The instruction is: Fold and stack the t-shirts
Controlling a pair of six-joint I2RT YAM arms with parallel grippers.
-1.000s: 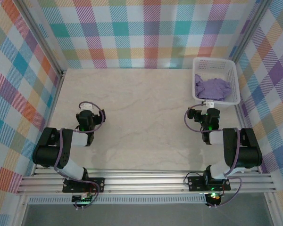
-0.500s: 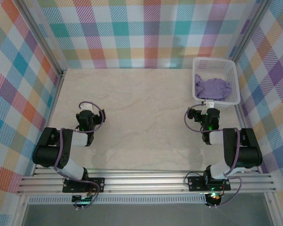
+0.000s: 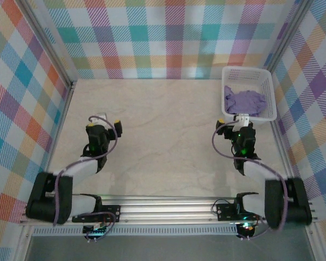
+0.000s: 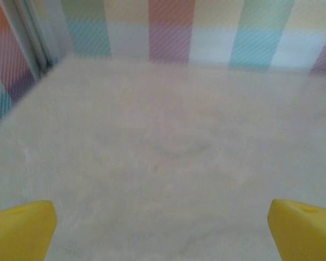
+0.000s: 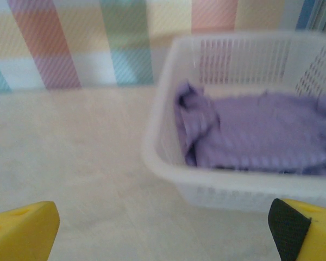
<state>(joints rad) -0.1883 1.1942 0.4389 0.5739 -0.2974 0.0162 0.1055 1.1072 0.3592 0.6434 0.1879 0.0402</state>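
1. Right gripper (image 5: 163,234): jaws stood spread and empty, facing the basket (image 5: 168,136) just ahead.
2. Left gripper (image 4: 162,231): jaws were likewise spread and empty, above the bare table (image 3: 163,125).
3. T-shirt (image 5: 261,133): lay crumpled inside the basket, at the table's far right corner.
4. Progress: apparently the very start; the shirt was not yet taken out, spread, folded or stacked.

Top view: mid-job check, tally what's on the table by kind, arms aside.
t-shirt: 1 (lavender, crumpled in the basket)
basket: 1 (white)
Total: 2
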